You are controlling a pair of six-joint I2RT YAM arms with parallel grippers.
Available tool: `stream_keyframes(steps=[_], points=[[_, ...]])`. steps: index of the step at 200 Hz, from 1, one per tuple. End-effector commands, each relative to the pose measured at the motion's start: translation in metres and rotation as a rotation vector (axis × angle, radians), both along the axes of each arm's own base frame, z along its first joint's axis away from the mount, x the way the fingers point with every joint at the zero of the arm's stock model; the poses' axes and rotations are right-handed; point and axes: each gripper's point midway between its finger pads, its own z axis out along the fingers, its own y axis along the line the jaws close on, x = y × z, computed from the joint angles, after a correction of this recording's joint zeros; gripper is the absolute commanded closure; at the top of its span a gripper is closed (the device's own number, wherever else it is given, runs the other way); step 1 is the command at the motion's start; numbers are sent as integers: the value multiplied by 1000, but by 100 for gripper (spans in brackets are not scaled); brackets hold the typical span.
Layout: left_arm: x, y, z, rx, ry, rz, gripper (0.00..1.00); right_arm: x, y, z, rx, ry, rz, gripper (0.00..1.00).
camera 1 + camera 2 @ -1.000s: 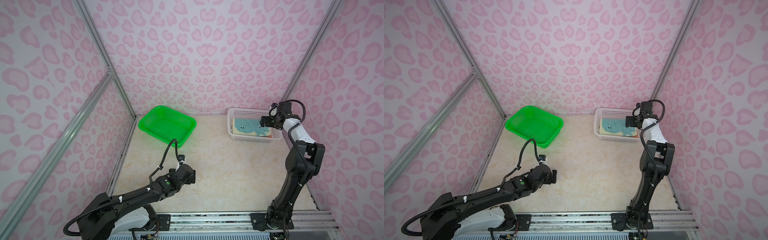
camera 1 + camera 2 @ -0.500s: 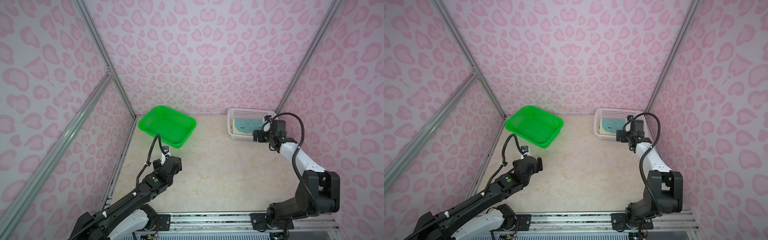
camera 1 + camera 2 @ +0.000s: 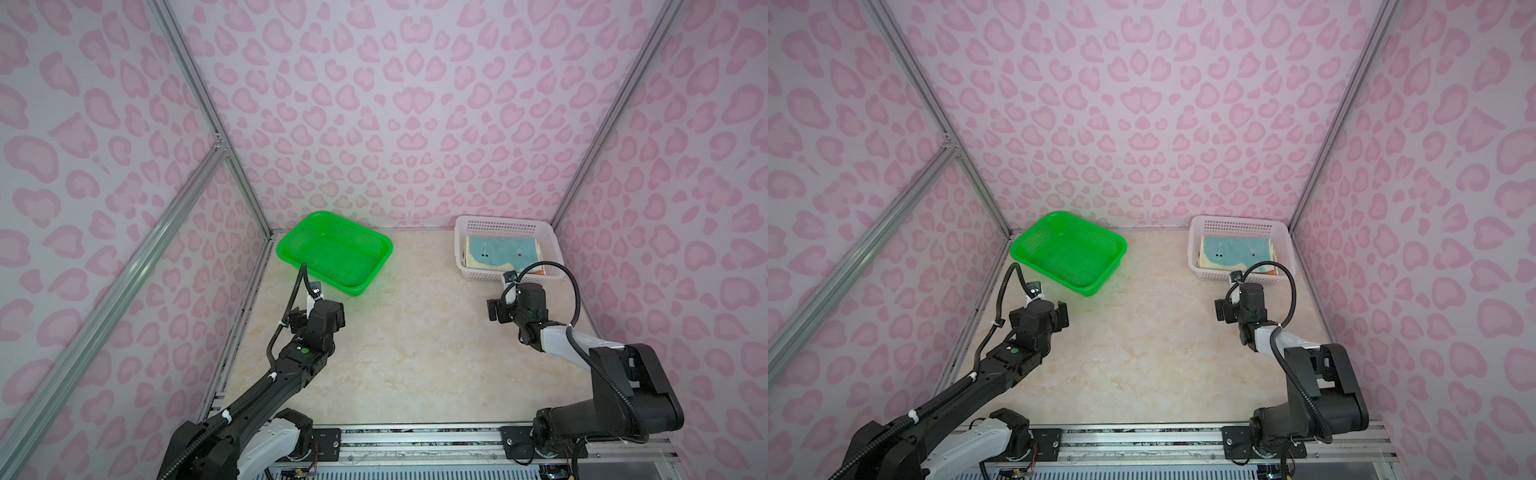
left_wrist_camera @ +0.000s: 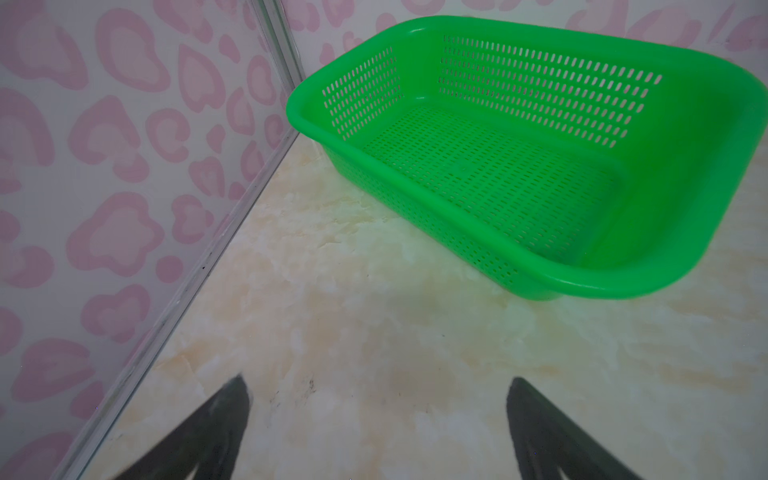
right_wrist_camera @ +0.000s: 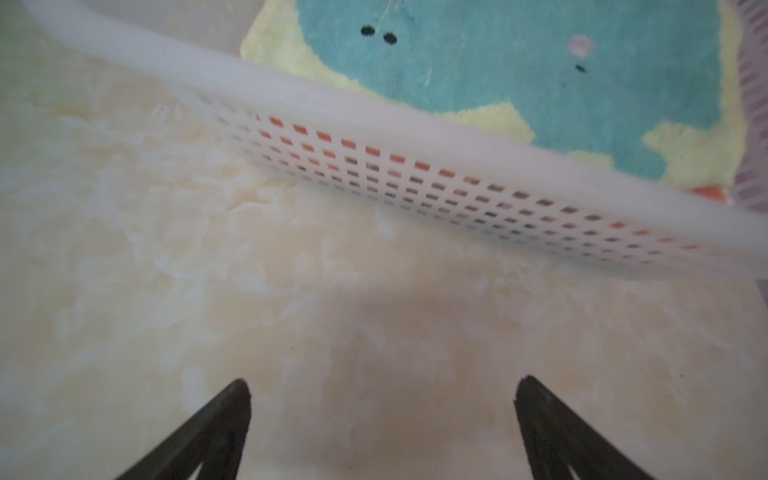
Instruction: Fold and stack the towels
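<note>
The towels [image 3: 500, 251] lay stacked in the white basket [image 3: 505, 224] at the worktop's [image 3: 415, 340] one o'clock, the teal-and-yellow one on top. The green basket [image 3: 353, 289] sat at eleven o'clock. The left gripper [image 4: 376, 382] and the right gripper [image 5: 382, 384] were both released, jaws wide, grasping nothing.

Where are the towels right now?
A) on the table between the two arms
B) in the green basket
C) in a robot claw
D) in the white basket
D: the towels lie stacked in the white basket, the green basket holds nothing, and the left gripper and right gripper are open and hold nothing.
</note>
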Motion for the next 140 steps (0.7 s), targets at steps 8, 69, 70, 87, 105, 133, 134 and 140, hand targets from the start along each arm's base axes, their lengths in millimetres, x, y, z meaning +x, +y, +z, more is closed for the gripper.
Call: stream_keyframes(steps=[8, 69, 70, 87, 105, 133, 134, 140], points=[[21, 0, 15, -7, -110, -10, 2, 23, -8, 35, -33, -213, -40, 0], [46, 33, -7, -56, -200, 34, 2, 19, -22, 25, -8, -320, -114, 0], [46, 34, -7, -57, -204, 35, 2, 19, -22, 25, -8, -319, -114, 0], [52, 40, -17, -47, -200, 40, 2, 19, -23, 23, -9, -287, -124, 0], [59, 46, -27, -55, -217, 34, 2, 18, -24, 23, -8, -303, -124, 0], [63, 63, -47, -140, -234, 65, 2, 19, -24, 24, -6, -302, -125, 0], [64, 63, -46, -141, -239, 67, 2, 19, -24, 24, -7, -302, -125, 0], [66, 67, -45, -137, -248, 89, 2, 19, -23, 24, -7, -308, -124, 0]])
